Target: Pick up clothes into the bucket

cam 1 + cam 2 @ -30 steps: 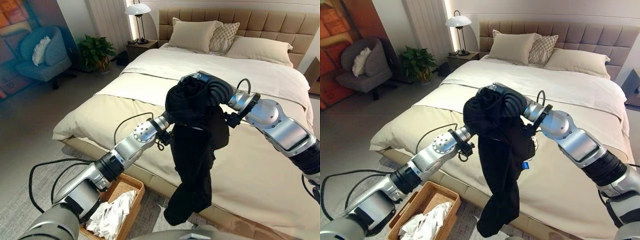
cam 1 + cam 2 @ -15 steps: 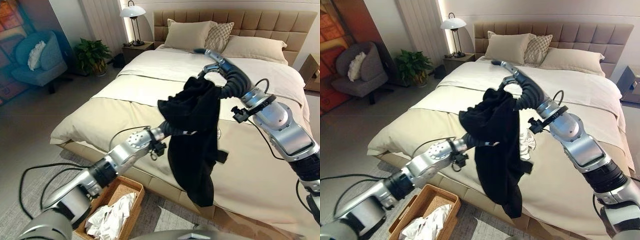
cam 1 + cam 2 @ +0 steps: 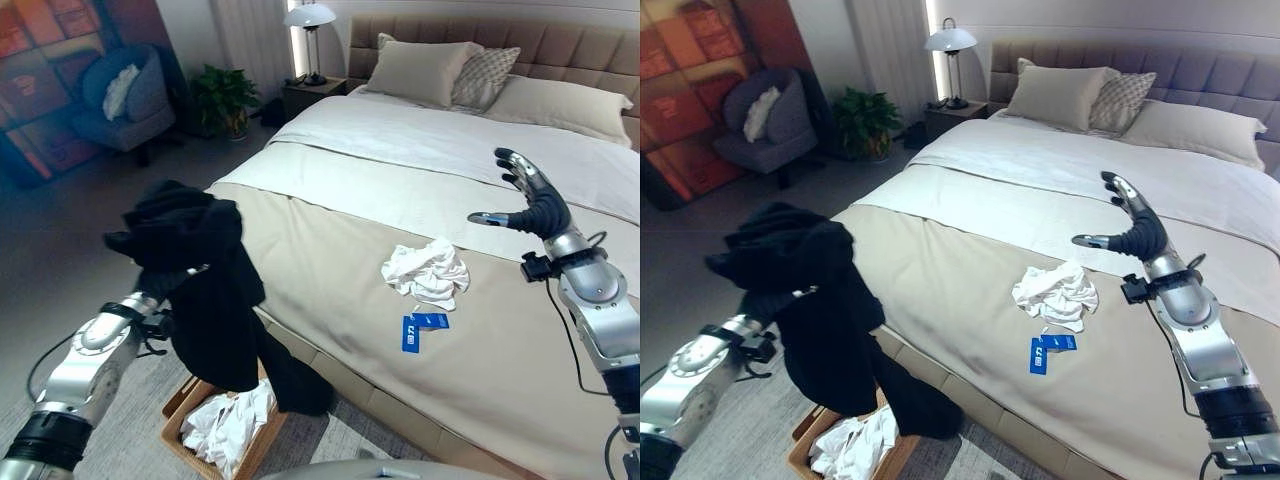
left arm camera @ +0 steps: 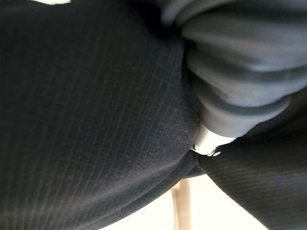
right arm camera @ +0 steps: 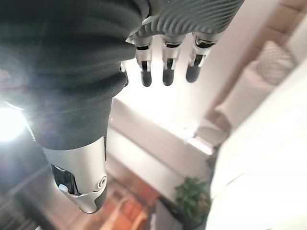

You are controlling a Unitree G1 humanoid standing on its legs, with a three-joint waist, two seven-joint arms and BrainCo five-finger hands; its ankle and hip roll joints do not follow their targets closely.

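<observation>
A black garment [image 3: 195, 290] hangs bunched over my left hand [image 3: 160, 288], whose fingers are buried in the cloth [image 4: 86, 120]. Its lower end dangles just above a wicker basket [image 3: 183, 396] on the floor by the bed, which holds white clothes [image 3: 225, 420]. A crumpled white garment [image 3: 425, 272] lies on the beige bedspread, with a blue tag [image 3: 415, 330] in front of it. My right hand [image 3: 530, 200] is raised over the bed to the right of the white garment, open with straight fingers [image 5: 165, 67] and nothing in it.
The large bed [image 3: 330, 250] takes up the middle and right, with pillows [image 3: 425, 70] at the headboard. Beyond the bed's left side stand a lamp [image 3: 310, 20] on a nightstand, a potted plant [image 3: 225, 95] and an armchair [image 3: 125, 100]. A rug lies under the basket.
My right hand has let go of the black garment and moved right over the bed. The left arm has swung the garment left to above the basket. The view has shifted.
</observation>
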